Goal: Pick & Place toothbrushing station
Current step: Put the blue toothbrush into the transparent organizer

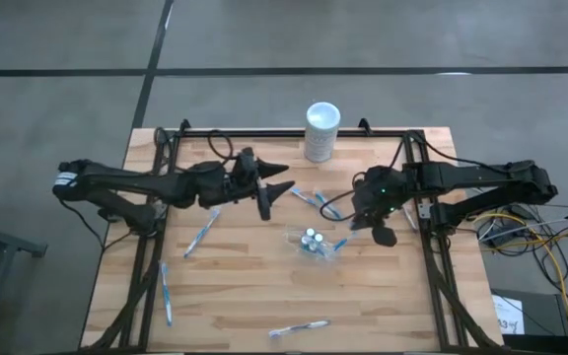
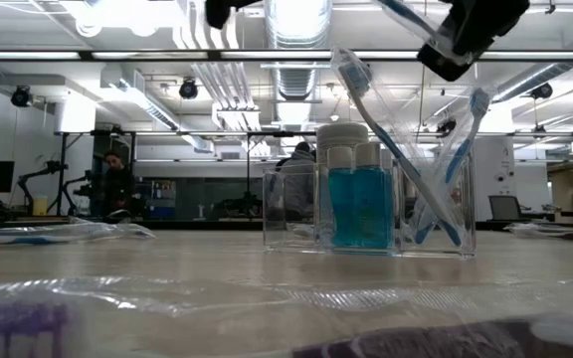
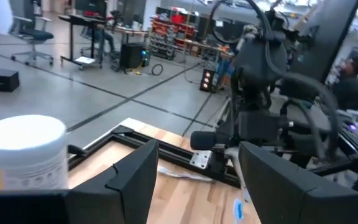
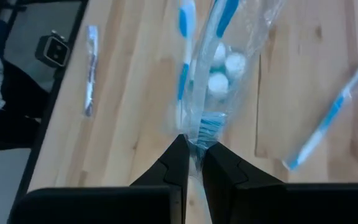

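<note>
High view: we see the clear cup (image 1: 313, 243) mid-table, holding teal tubes. Our right gripper (image 1: 368, 223) pinches a wrapped toothbrush (image 4: 211, 37) over it. Our left gripper (image 1: 276, 181) gapes near the white cylinder (image 1: 321, 131); loose toothbrushes (image 1: 201, 235) lie around.

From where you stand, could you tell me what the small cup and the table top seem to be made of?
The cup looks like clear, glossy hard plastic: the brushes and teal tubes inside show straight through its walls. The table top appears to be pale, matte wood, with plank seams and grain lines visible.
</note>
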You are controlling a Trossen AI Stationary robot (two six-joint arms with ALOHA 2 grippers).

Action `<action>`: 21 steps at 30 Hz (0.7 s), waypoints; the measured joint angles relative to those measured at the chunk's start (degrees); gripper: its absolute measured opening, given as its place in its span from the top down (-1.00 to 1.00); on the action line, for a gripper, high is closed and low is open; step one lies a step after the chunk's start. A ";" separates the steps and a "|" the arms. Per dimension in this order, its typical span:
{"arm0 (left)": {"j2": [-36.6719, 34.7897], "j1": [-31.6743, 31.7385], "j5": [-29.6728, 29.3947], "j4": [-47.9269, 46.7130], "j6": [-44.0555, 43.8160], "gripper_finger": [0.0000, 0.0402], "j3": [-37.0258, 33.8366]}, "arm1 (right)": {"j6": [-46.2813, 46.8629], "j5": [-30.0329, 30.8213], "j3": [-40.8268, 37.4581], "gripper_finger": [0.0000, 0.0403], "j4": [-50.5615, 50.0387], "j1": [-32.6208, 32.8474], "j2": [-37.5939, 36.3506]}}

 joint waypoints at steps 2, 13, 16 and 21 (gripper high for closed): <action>1.98 0.12 0.75 -0.19 0.44 -0.14 1.60 | -0.07 0.03 0.04 0.87 1.88 0.54 -0.02; 9.13 0.23 1.07 -1.47 4.71 -0.14 8.98 | 0.83 0.08 0.13 0.87 3.27 1.37 -0.44; 9.77 0.23 1.38 -2.96 4.51 -0.14 9.80 | 0.61 0.30 0.13 0.87 3.32 1.50 -0.37; 10.03 0.24 5.19 -2.37 1.98 -0.14 9.86 | -0.25 0.46 0.13 0.87 4.29 1.51 -0.33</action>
